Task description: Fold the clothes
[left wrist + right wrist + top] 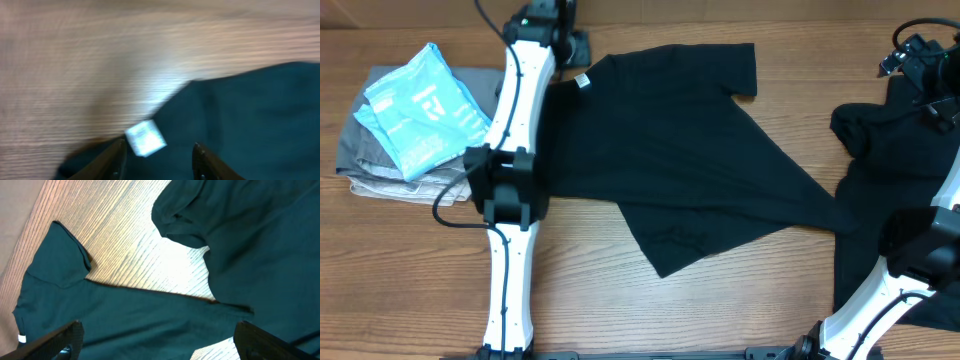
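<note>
A black T-shirt (pixel 670 150) lies spread across the middle of the table, its white neck label (pixel 582 82) at the top left. My left gripper (pixel 570 55) is at the collar. In the left wrist view its fingers (pixel 116 161) stand apart over the black fabric, and the label (pixel 145 138) lies just ahead of them. Nothing is pinched between them. A second black T-shirt (pixel 900 150) lies bunched at the right. My right gripper (pixel 908 60) hovers high above it, wide open and empty (pixel 160 342). The right wrist view shows the spread shirt (pixel 125 315) below.
A light-blue garment with white print (pixel 420 105) rests on folded grey and beige garments (pixel 370 165) at the far left. A black cable (pixel 445 205) loops beside the left arm. Bare wooden table (pixel 720 300) shows in front of the spread shirt.
</note>
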Controlling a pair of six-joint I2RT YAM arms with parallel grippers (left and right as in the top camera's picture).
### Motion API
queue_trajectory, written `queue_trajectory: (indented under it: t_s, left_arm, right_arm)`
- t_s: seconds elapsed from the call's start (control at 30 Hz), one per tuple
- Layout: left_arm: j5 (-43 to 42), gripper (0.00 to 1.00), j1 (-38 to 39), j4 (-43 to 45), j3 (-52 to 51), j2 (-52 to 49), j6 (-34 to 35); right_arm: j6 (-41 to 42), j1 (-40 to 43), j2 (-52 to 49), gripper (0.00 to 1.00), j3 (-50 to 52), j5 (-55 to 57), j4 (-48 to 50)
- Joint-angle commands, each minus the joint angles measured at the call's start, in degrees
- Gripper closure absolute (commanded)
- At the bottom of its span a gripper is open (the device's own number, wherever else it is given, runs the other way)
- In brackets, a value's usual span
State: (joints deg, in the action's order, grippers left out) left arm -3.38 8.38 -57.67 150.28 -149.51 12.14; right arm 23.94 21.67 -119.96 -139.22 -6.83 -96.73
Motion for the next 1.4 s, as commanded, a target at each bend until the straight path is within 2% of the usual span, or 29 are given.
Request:
queue_trajectory:
  t_s: [0.0, 0.17, 0.23, 0.33, 0.53, 0.67, 0.73, 0.77, 0.8, 0.83, 0.87, 0.93, 0.97, 1.2, 1.37]
  left_arm:
    - [-1.79, 0.51, 4.90, -3.89, 5.86, 9.31, 0.96]
    - [-1.60, 0.48, 8.52, -13.81, 6.64, 18.43, 1.70]
    - [-1.60, 0.44, 9.75, -17.38, 6.64, 22.01, 2.86]
    - [-1.99, 0.32, 10.91, -22.01, 6.64, 26.82, 3.63]
    - [-2.29, 0.27, 10.56, -29.09, 6.64, 31.23, 3.50]
    - [-2.23, 0.15, 9.68, -31.93, 6.64, 32.20, 3.52]
    - [-2.19, 0.00, 9.20, -32.79, 6.64, 32.20, 3.52]
    - [-2.03, 0.00, 9.14, -33.09, 6.62, 32.17, 3.50]
    - [-1.86, 0.00, 8.92, -33.40, 6.60, 32.17, 3.50]
    - [-1.53, 0.00, 8.90, -33.75, 6.58, 32.17, 3.52]
    - [-1.46, 0.00, 8.87, -34.10, 6.58, 32.17, 3.52]
    - [-1.51, 0.00, 8.90, -34.21, 6.58, 32.17, 3.52]
    - [-1.53, 0.00, 8.90, -34.23, 6.58, 32.17, 3.52]
    - [-1.53, 0.00, 8.90, -34.21, 6.58, 32.17, 3.52]
    - [-1.51, 0.00, 8.90, -34.23, 6.58, 32.17, 3.52]
  right_arm:
    - [-0.09, -0.11, 0.28, 0.00, -0.57, 0.37, 0.20]
    - [-0.09, -0.11, 0.28, 0.00, -0.57, 0.37, 0.20]
    - [-0.09, -0.11, 0.28, 0.00, -0.57, 0.37, 0.22]
    - [-0.09, -0.11, 0.28, 0.00, -0.57, 0.37, 0.22]
    - [0.26, -0.11, 0.28, 0.00, -0.57, 0.20, 0.81]
    - [0.31, -0.11, 0.28, 0.00, -0.57, -4.17, 2.19]
    - [-0.26, -0.11, 0.28, 0.00, -0.57, -6.23, 1.05]
    - [-0.33, -0.11, 0.28, 0.00, -0.57, -7.39, 0.39]
    - [-0.52, -0.13, 0.28, 0.03, -0.57, -9.27, 0.42]
    - [-2.99, -0.52, 0.26, 0.19, -0.57, -12.07, 0.87]
    - [-5.70, -1.05, 0.26, 0.46, -0.57, -14.36, 1.57]
    - [-7.91, -3.17, 0.26, 0.82, -0.57, -15.74, 3.43]
    - [-7.89, -4.61, 0.20, 0.96, -0.57, -15.26, 4.55]
    - [-7.87, -16.17, -3.87, 0.96, -0.57, -12.31, 14.69]
    - [-7.45, -22.36, -11.06, 0.96, -0.57, -6.71, 21.03]
